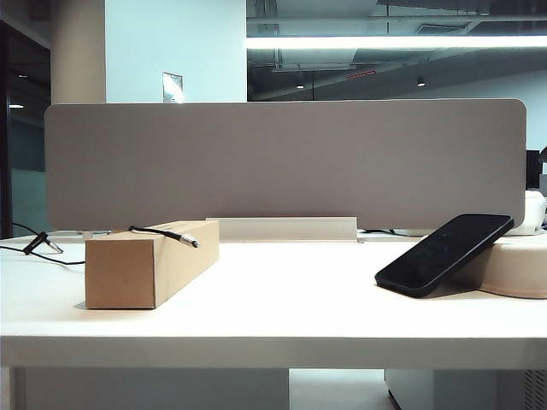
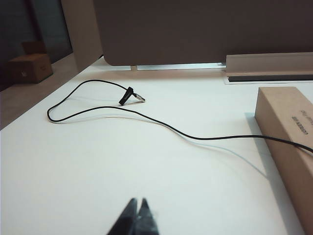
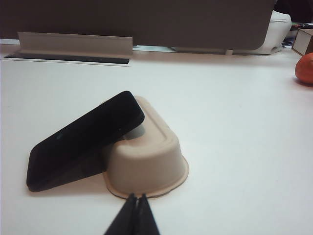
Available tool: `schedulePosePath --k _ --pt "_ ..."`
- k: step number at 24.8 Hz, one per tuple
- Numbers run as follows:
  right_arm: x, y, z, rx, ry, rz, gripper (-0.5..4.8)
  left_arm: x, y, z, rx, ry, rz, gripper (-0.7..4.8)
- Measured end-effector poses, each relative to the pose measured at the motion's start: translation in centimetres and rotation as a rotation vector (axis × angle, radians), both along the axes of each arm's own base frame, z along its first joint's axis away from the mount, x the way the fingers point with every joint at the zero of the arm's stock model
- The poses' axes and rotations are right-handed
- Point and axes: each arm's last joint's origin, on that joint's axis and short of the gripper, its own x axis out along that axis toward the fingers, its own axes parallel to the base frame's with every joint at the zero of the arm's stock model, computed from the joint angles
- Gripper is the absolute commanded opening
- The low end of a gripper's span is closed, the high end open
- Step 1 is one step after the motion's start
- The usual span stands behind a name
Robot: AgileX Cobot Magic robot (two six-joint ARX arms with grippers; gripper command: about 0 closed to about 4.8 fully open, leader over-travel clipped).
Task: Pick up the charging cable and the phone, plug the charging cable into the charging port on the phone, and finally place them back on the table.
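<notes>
The black charging cable [image 2: 161, 122] snakes over the white table [image 2: 98, 176]. It runs up onto the cardboard box, where its silvery plug [image 1: 188, 240] rests on top. The black phone [image 1: 444, 254] leans tilted against an upturned cream moulded tray [image 3: 146, 156], also seen as phone [image 3: 83, 139] in the right wrist view. The charging port is too small to make out. My left gripper [image 2: 137, 200] is shut and empty, short of the cable. My right gripper [image 3: 137, 197] is shut and empty, just before the tray's rim. Neither gripper shows in the exterior view.
A brown cardboard box [image 1: 149, 265] lies at the left of the table. A black piece with a metal tip forms the cable's other end. A grey divider panel [image 1: 282, 162] backs the table. An orange round object [image 3: 304, 68] lies far off beside the tray.
</notes>
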Motion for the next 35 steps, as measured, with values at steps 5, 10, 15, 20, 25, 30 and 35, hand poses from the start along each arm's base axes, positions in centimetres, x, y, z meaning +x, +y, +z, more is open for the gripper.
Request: schedulePosePath --k 5,10,15,20,25,30,35 --pt "0.0 0.0 0.0 0.0 0.0 0.0 -0.01 0.0 0.0 0.0 0.0 0.0 0.0 -0.06" --pt "0.0 0.0 0.0 0.0 0.0 0.0 -0.01 0.0 0.0 0.0 0.0 0.0 0.0 -0.06" --pt "0.0 0.0 0.0 0.0 0.0 0.0 -0.01 0.0 0.0 0.0 0.0 0.0 0.0 -0.06" --pt "0.0 0.0 0.0 0.0 0.0 0.0 -0.01 0.0 0.0 0.0 0.0 0.0 0.0 -0.06" --pt "0.0 0.0 0.0 0.0 0.0 0.0 -0.01 0.0 0.0 0.0 0.0 0.0 0.0 -0.06" --pt "0.0 0.01 0.02 0.075 -0.002 -0.002 -0.01 0.01 -0.08 -0.01 0.0 0.001 -0.029 -0.06" --pt "0.03 0.14 0.65 0.134 -0.064 0.034 -0.02 0.02 -0.39 -0.01 0.0 0.001 -0.134 -0.06"
